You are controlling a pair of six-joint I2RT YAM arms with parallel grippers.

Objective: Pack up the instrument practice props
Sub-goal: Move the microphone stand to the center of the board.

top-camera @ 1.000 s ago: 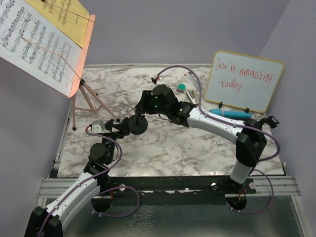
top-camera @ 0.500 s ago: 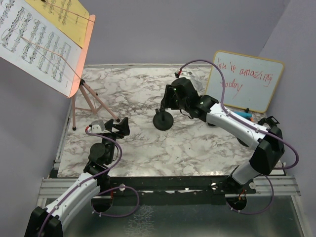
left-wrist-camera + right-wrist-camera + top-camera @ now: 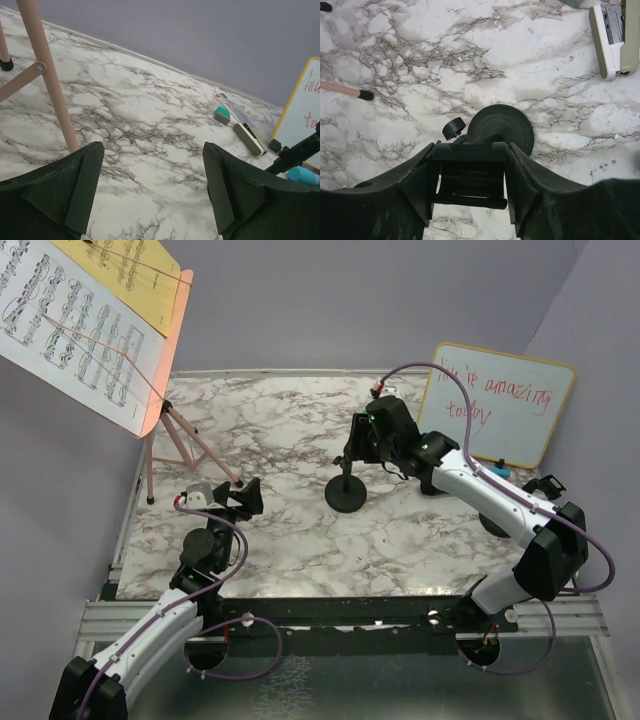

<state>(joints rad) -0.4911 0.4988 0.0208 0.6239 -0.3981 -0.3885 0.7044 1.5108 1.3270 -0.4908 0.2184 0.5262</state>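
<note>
Item: black round-based mic pole (image 3: 347, 498), upright mid-table, clip head held between right gripper (image 3: 470, 165) fingers. Likely rigid, bottom-heavy, apt to swing; grip head or stem. Left gripper (image 3: 150, 190): fingers wide, empty

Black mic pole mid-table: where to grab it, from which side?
Take the mic pole by its clip head, from above, pinching its sides: that block fits between the jaws, while the round base is flat and wide. The right gripper holds it so.
</note>
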